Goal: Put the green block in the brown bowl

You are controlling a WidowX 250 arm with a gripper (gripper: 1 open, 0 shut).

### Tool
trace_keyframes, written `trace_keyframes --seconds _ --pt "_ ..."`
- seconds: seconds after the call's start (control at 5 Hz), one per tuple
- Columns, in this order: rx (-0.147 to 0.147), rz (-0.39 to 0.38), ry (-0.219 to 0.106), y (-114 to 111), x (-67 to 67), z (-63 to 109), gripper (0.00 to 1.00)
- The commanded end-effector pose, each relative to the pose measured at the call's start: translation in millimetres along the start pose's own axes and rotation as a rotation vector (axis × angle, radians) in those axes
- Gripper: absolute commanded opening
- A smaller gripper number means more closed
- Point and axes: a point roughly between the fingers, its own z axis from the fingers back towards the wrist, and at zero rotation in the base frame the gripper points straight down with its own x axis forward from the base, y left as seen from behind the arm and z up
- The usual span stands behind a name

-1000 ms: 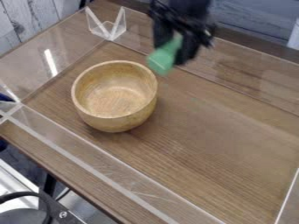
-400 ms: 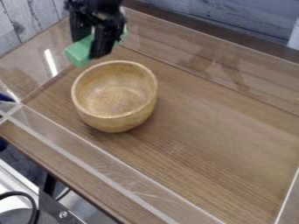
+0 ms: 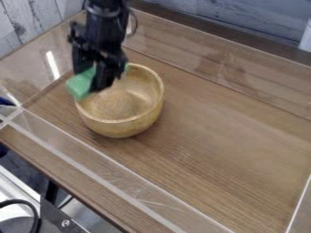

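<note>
Since a second ago the gripper (image 3: 90, 83) has swung from the table's far edge, right of the brown bowl (image 3: 120, 100), across to the bowl's left rim, and has dropped lower. Its black fingers are clamped tight on the green block (image 3: 82, 86), which hangs tilted at the bowl's left rim, partly over the outside wall; whether it touches the wood cannot be told. That bowl sits on the wooden table (image 3: 219, 136), toward its left edge.
</note>
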Motion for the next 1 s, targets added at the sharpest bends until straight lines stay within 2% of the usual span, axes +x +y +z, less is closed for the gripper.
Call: trace_keyframes --seconds 0.0,0.4,0.6,0.8 --pt "0.042 -0.034 -0.023 -8 8.0 -9.8 0.0" --pt "0.043 -0.05 -0.085 -13 19.1 -21.4 0.0" --pt "0.011 -0.048 -0.1 -17 24.7 -19.0 1.0" --pt "-0.025 -0.032 -0.138 -17 26.2 -1.6 1.0"
